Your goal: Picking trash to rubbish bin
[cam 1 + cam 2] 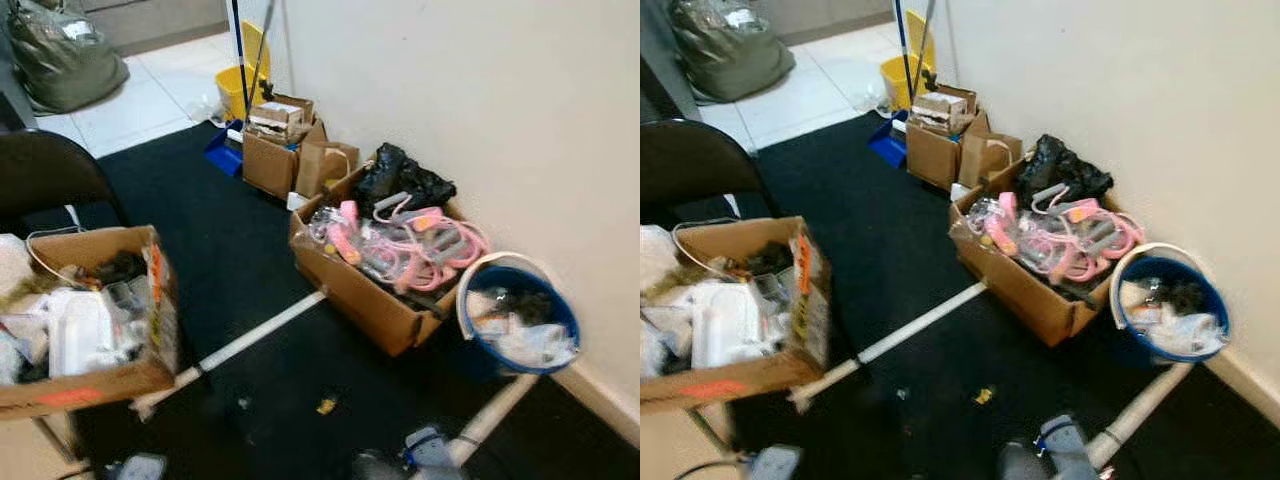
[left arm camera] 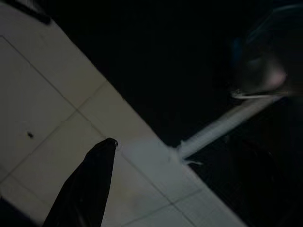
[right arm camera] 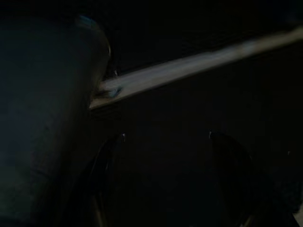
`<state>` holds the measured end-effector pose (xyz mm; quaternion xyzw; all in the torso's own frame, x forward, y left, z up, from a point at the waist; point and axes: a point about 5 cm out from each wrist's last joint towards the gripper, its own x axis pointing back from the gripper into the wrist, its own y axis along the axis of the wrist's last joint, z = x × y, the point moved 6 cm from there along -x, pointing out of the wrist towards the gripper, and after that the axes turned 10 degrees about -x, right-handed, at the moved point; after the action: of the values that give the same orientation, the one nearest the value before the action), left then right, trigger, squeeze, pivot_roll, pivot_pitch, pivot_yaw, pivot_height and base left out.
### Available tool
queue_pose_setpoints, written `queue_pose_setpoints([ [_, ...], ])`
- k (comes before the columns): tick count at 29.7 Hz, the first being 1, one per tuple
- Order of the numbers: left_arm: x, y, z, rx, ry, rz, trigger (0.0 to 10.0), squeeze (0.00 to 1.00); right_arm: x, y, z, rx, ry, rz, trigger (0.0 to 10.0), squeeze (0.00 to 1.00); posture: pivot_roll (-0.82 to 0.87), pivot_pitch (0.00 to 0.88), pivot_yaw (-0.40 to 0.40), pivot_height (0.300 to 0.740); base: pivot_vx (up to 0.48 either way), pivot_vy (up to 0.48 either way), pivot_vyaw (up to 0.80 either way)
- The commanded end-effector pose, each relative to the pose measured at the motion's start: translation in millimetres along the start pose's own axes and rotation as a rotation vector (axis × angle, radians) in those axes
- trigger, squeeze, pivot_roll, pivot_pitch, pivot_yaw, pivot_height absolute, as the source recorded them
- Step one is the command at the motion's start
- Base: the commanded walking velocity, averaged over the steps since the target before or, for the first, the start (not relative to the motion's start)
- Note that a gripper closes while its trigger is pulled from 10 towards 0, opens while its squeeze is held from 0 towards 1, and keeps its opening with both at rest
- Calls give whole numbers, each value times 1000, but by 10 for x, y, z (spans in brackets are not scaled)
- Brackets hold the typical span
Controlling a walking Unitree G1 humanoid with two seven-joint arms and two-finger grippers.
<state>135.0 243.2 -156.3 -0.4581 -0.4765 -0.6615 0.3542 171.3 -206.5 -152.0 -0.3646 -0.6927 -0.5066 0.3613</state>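
Right claw (image 3: pixel 165 142): its two fingers stand spread apart with nothing between them, above the dark carpet (image 1: pixel 230 260). In the right wrist view a pale strip crosses the carpet, and a large dark grey shape stands just beside the claw.

Left claw (image 2: pixel 90 189): one black finger shows above pale floor tiles (image 2: pixel 42 104) at the carpet edge; its state cannot be told.

Floor: one small yellow scrap of trash (image 1: pixel 327 405) lies on the carpet ahead of the robot, between the two white tape strips (image 1: pixel 250 340), apart from both claws and near the bin.

Bin: one, against the white wall (image 1: pixel 480 100), already holding crumpled white waste.

Boxes: one open cardboard box (image 1: pixel 360 290) with pink and grey items stands touching or just beside the bin; one more cardboard box of clutter (image 1: pixel 100 380) sits at the left. Smaller cartons (image 1: pixel 280 150) and a yellow bucket (image 1: pixel 238 88) stand further along the wall.
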Motion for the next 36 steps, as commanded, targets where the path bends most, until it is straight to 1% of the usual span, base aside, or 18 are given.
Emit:
queue_pose_setpoints([
  [1,-6,-35,-39,-5,-3,19,10000,0,-7,62,101,1,14,0,10000,0,36,115,32,740,0,0,0],
  [2,-22,35,-80,-13,-6,10,10000,0,-21,180,129,3,18,-14,10000,0,36,115,32,740,0,0,0],
  [3,-22,35,-80,-13,-6,10,10000,0,-21,180,129,3,18,-14,10000,0,36,115,32,740,0,0,0],
  [4,-29,73,-105,-17,-9,4,10000,0,-29,255,136,3,19,-23,10000,0,36,115,32,740,0,0,0],
  [9,-54,233,-183,-32,-21,-19,10000,0,-31,299,171,2,21,-27,10000,0,35,110,32,740,0,0,0],
  [13,-61,292,-216,-34,-25,-28,10000,0,-27,240,158,6,19,-16,10000,0,35,110,32,740,0,0,0],
  [19,-76,375,-307,-33,-36,-38,10000,0,-23,170,146,-10,20,3,10000,0,33,117,32,740,0,0,-800],
  [25,-68,331,-250,-34,-31,-30,10000,0,-21,149,147,-14,21,7,10000,0,34,120,31,740,0,0,-800],
  [36,-65,321,-237,-36,-31,-32,10000,0,-19,134,145,-18,21,10,10000,0,34,120,31,740,0,0,-800],
])
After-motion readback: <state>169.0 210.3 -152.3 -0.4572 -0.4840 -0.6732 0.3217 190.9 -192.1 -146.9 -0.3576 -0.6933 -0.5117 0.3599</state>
